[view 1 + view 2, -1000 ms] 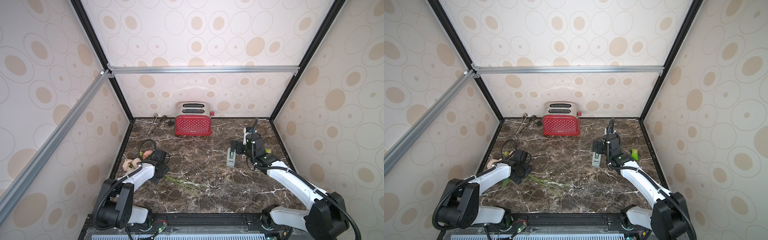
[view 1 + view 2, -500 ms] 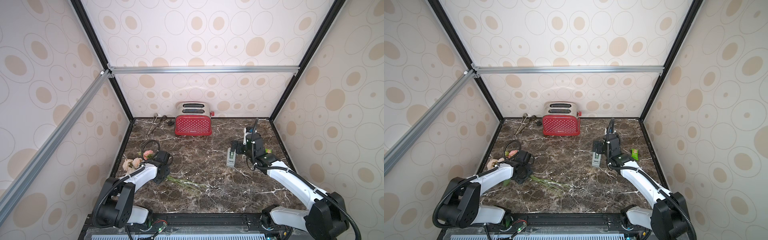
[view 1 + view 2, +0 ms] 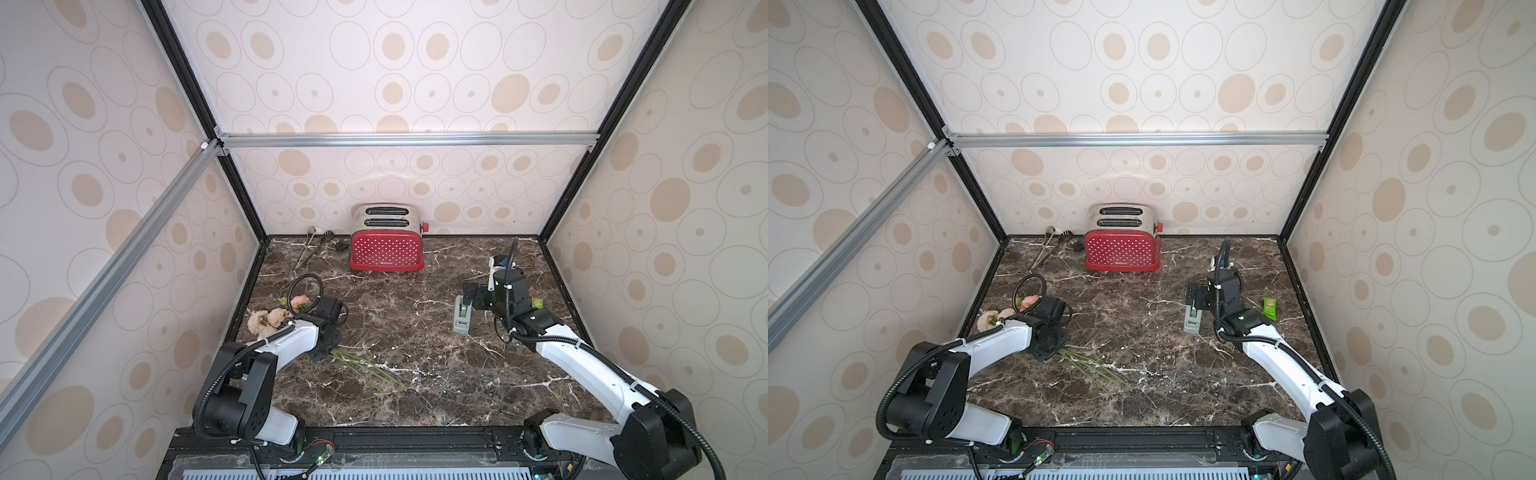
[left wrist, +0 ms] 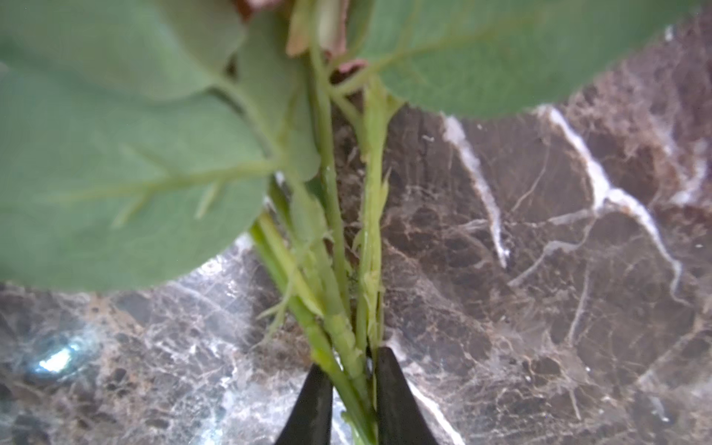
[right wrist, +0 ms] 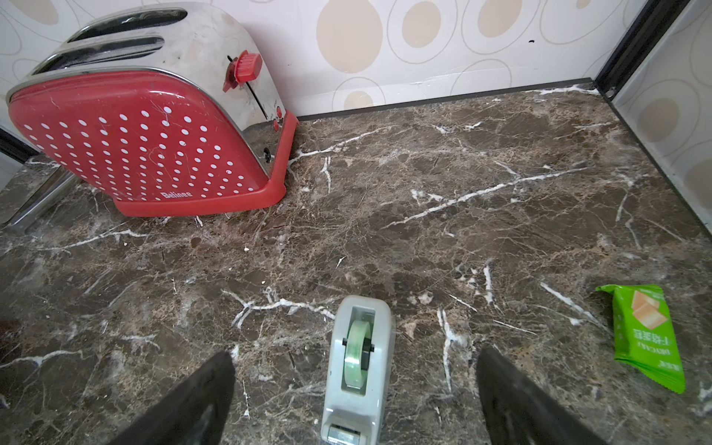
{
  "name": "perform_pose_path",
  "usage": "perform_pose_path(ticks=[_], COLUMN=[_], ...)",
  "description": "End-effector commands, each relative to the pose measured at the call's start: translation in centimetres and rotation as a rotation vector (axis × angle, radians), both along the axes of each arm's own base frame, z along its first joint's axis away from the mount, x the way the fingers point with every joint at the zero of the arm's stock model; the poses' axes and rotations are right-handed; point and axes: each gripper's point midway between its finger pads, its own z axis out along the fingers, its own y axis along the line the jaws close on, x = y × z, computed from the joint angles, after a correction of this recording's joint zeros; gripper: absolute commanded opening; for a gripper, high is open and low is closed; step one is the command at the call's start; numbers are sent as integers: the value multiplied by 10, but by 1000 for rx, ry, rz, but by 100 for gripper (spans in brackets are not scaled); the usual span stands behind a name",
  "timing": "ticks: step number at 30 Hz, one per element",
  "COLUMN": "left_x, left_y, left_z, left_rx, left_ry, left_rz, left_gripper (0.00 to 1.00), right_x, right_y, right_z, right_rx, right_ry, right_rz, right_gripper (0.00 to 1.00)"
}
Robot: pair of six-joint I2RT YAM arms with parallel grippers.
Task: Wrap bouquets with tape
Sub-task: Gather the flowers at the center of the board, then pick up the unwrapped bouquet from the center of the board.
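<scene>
The bouquet [image 3: 270,320] lies flat on the left side of the table [image 3: 415,386]. Blooms are by the left wall, stems [image 3: 365,368] trail diagonally toward front-centre. The left hand [image 4: 352,370] sits partway down the stems, fingers narrow and pinched on the bundle, one each side in the left wrist view. The bunch looks gripped but not lifted.

Well apart, on the right half, is the tape dispenser [image 5: 356,366], long axis approx. front-to-back. The right hand [image 3: 471,297] hovers over it, fingers spread wide, one each side of the dispenser's narrow width in the right wrist view, touching nothing.

So the right arm is much the nearer to the tape. Its fingers line up w/ the long axis, so closing should catch the narrow sides. A green snack packet [image 5: 647,335] lies just beyond, a red toaster [image 3: 386,249] at the back.
</scene>
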Motion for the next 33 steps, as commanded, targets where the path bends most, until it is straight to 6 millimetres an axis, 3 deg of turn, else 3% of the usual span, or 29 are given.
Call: perform_pose_path(ticks=[1,3,7,16,24,33], left_x=[-31,-30,-27,0,10,45], left_y=[10,11,11,7,4,-21], left_z=[-26,-26,-22,32,51,86], left_rx=[39,41,40,23,4,-134], left_ry=[153,154,148,17,-32,-273], left_rz=[-30,-32,-33,-11,-7,-50], left_gripper=[8,0,0,0,0,0], right_x=[-6,-7,-8,-8,-6,-9], right_y=[0,-1,-1,1,6,34], right_z=[0,1,1,-1,-1,0], right_rx=[5,5,6,16,23,41], right_ry=[0,-1,-2,4,8,39], right_rz=[-4,-4,-3,3,17,132], right_gripper=[100,100,100,100,100,100])
